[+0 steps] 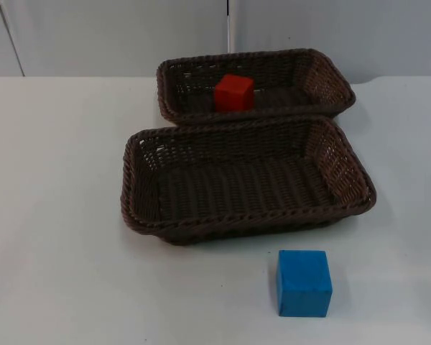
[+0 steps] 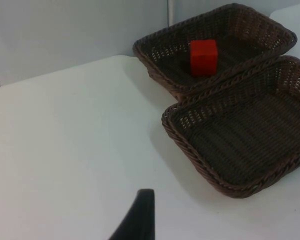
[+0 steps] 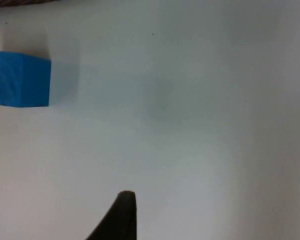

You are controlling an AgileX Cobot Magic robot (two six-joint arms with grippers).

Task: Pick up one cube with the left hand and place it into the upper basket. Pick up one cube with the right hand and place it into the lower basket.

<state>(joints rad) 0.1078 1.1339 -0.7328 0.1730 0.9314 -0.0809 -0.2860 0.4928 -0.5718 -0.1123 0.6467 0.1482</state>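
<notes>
We see two dark brown woven baskets on the white table [image 1: 57,215], set one behind the other with their long rims touching. The upper basket [image 1: 316,72] stands nearer the grey partition wall [image 1: 115,36], and a red cube [image 1: 234,92] sits upright on its floor, a little toward the left arm's side of the middle. The lower basket [image 1: 140,187] is the closer one — its woven floor holds nothing. A blue cube [image 1: 304,282] rests on the bare table just in front of the lower basket, outside its rim and toward the right arm's side. From the left wrist view we look across open table at both baskets, the red cube [image 2: 203,57] inside the upper basket [image 2: 160,47] and the lower basket [image 2: 190,150] beside it; the left gripper [image 2: 140,220] hangs above the table well apart from them, with one black fingertip in sight, so we cannot tell how its jaws stand. In the right wrist view the right gripper [image 3: 121,215] hangs over bare table with the blue cube [image 3: 19,80] near — again one fingertip, and we cannot tell whether the jaws are wide or narrow.
</notes>
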